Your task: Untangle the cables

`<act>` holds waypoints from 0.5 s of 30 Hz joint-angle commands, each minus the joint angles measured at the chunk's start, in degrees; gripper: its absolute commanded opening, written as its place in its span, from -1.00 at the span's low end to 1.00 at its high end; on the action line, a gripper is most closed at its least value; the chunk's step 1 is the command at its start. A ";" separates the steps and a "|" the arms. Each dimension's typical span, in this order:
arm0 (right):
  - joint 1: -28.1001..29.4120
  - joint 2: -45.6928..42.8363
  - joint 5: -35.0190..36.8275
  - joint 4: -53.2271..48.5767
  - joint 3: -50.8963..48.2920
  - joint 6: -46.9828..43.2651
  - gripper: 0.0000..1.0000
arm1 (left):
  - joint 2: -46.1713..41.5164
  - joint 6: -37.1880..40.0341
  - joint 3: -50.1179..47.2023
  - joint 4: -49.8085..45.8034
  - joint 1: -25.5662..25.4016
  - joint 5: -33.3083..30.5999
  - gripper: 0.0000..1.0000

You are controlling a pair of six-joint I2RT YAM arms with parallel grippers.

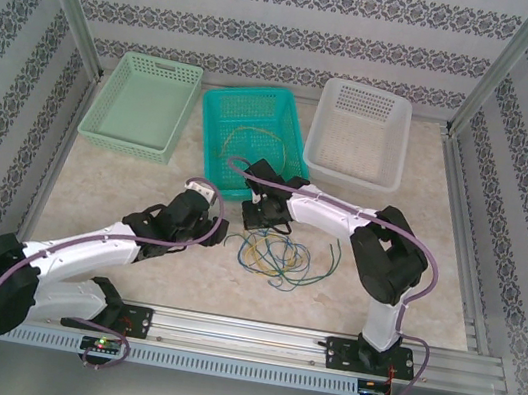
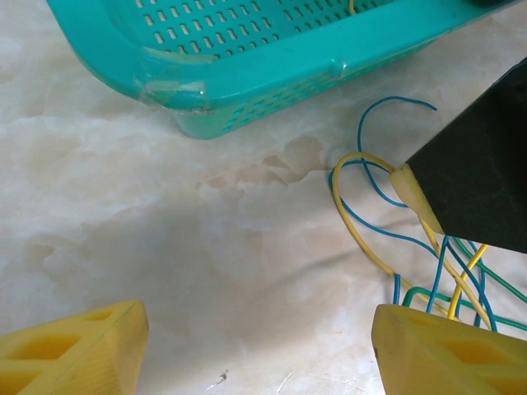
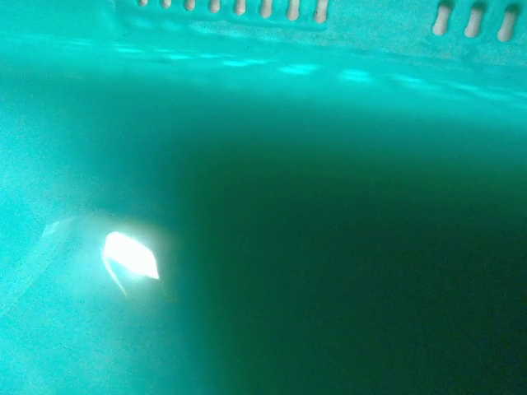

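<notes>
Left gripper (image 2: 259, 346) gapes open, lining up on thin curly yellow, blue and green cables (image 2: 438, 271) by one fingertip. Right gripper (image 1: 265, 223): can't tell. Next it probably needs to pinch one strand.

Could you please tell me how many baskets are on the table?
3. A pale green basket sits at the far left, a teal basket in the middle, and a white basket at the far right. No others seem hidden.

No readable text, labels, brands or numbers — not on anything.
</notes>
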 commanded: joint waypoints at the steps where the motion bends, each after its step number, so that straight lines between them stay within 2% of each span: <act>1: 0.07 -4.45 0.24 0.40 -0.63 0.21 -1.00 | -1.57 1.23 1.76 -2.78 0.70 -1.59 0.45; 7: 0.90 -16.21 1.72 -2.74 -0.16 -0.06 -1.00 | -2.53 1.63 1.65 -2.44 0.70 -0.94 0.45; 12: 0.84 -22.23 2.34 -5.79 0.38 -0.55 -1.00 | -3.37 3.63 2.17 0.24 0.61 4.48 0.45; 15: 0.67 -26.15 3.52 -5.24 0.29 -0.99 -1.00 | -4.69 3.46 2.15 1.93 0.60 5.18 0.46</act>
